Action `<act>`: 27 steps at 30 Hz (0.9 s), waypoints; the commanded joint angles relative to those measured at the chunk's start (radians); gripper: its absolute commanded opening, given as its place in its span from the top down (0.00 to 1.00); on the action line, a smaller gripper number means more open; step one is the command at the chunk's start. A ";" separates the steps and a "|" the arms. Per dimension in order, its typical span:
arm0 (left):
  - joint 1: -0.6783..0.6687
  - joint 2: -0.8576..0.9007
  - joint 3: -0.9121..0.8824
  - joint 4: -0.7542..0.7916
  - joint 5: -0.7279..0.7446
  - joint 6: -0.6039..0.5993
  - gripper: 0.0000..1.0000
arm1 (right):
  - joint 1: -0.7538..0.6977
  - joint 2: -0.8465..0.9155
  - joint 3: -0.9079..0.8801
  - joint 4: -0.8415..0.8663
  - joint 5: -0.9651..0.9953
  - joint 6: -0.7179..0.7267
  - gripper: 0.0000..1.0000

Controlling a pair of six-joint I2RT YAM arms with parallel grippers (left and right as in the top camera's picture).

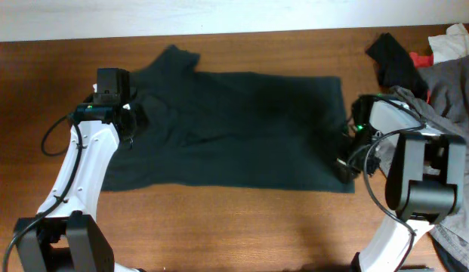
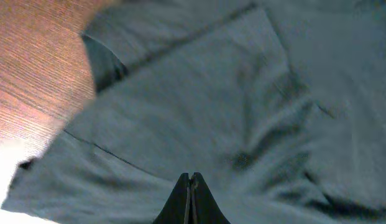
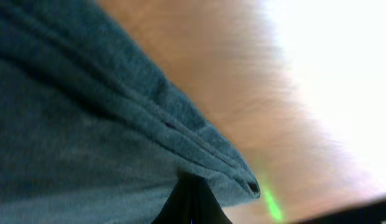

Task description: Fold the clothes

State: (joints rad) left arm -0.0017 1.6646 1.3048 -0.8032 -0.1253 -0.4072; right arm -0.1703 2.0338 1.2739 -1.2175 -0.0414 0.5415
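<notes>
Nearest the robot lies a bare strip of the wooden surface (image 1: 242, 227), with both arms reaching out over it. The clothes (image 1: 242, 128) begin just beyond that strip. They are one dark blackish-green garment, spread fairly flat, with its long axis running side to side between the two arms. The straight hem end points toward the right arm. The narrower, more rumpled end points toward the left arm, and a sleeve-like flap there juts toward the far left corner.

The right gripper (image 3: 190, 196) is at the near hem corner. Its jaws are pressed together with the folded edge of the fabric caught between them — the cloth drapes off the tips.

The left gripper (image 2: 191, 182) sits over the rumpled end. Its jaws are closed tight to a point well above the seamed fabric.

Farther off, past the right arm, a light grey garment (image 1: 445, 91) is heaped. Behind it, at the far edge, lie a small black cloth (image 1: 393, 60), a red scrap (image 1: 423, 57) and a bit of white fabric (image 1: 455, 41) — all clear of the hem.
</notes>
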 commanded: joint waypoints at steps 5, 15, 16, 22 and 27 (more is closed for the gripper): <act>0.010 0.005 0.016 0.011 -0.010 0.012 0.98 | -0.094 0.027 0.002 0.006 0.063 0.012 0.96; 0.009 0.005 0.091 0.188 0.239 0.069 0.99 | -0.065 0.027 0.403 -0.257 -0.042 -0.074 0.96; 0.009 0.005 0.104 0.212 0.255 0.070 0.99 | -0.060 0.027 0.472 -0.292 -0.045 -0.085 0.96; 0.002 0.032 0.192 0.332 0.324 0.073 0.99 | -0.037 0.027 0.758 -0.362 -0.058 -0.093 0.48; -0.021 0.168 0.455 0.233 0.344 0.111 0.99 | -0.025 0.027 0.811 -0.360 -0.060 -0.092 0.01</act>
State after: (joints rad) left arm -0.0074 1.7519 1.6302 -0.5461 0.1745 -0.3367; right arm -0.2047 2.0655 2.0663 -1.5703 -0.0967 0.4492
